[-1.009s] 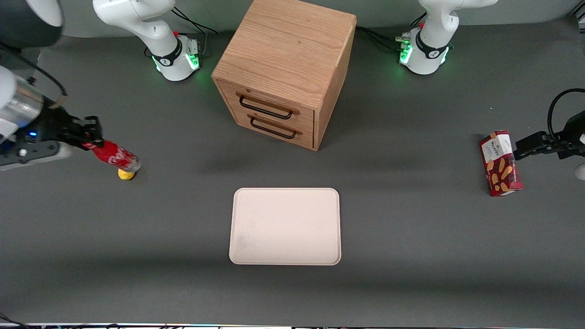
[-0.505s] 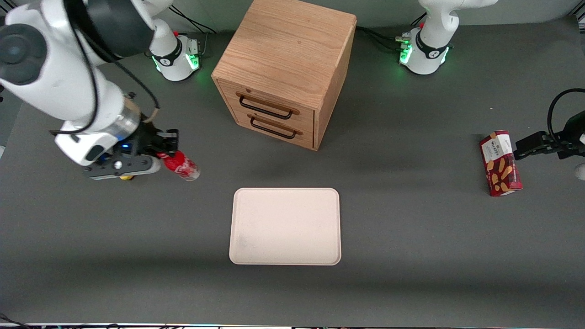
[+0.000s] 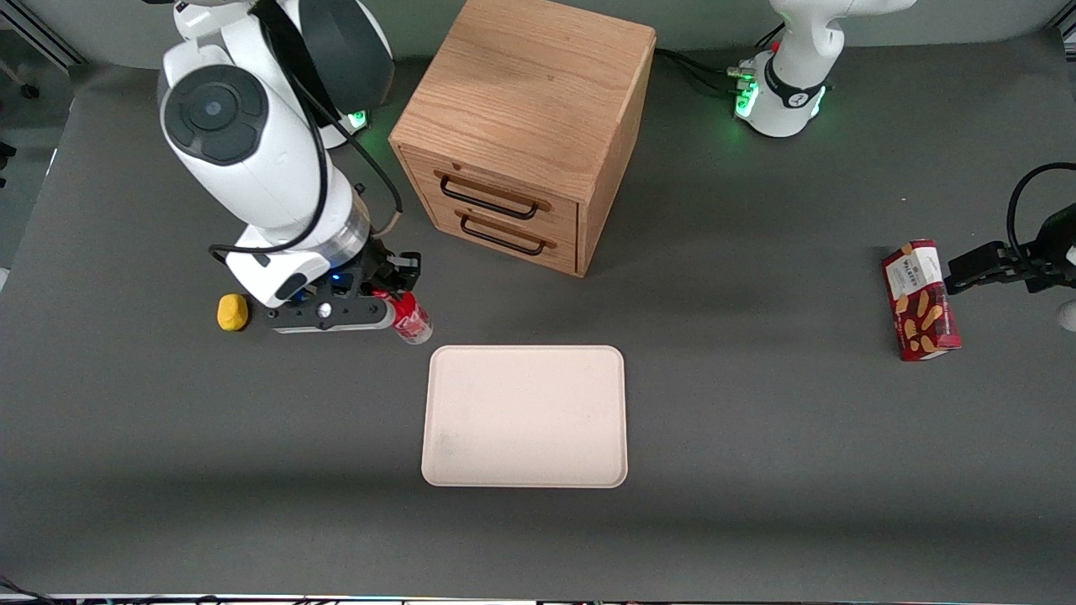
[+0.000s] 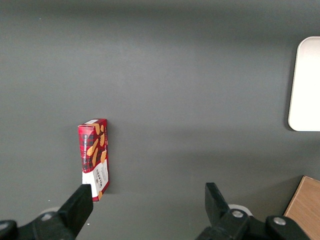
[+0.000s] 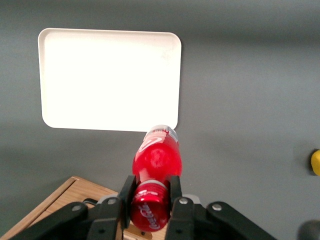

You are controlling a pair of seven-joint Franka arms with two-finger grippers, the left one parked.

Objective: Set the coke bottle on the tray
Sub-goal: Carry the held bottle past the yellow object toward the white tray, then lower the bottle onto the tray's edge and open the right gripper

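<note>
coke bottle (image 5: 156,159) clamped in claw (image 5: 149,197), beside tray (image 3: 525,416)

My left claw (image 4: 147,192) sits along the bottom edge of the frame, its two black fingers (image 4: 77,210) spread wide over the grey table (image 4: 175,75). A red snack box (image 4: 94,152) printed with biscuit sticks lies at lower left, its white end by one fingertip. The tray (image 4: 306,85) shows a cream rounded edge at the right border. A wooden cabinet (image 4: 306,207) corner fills the lower right.
</note>
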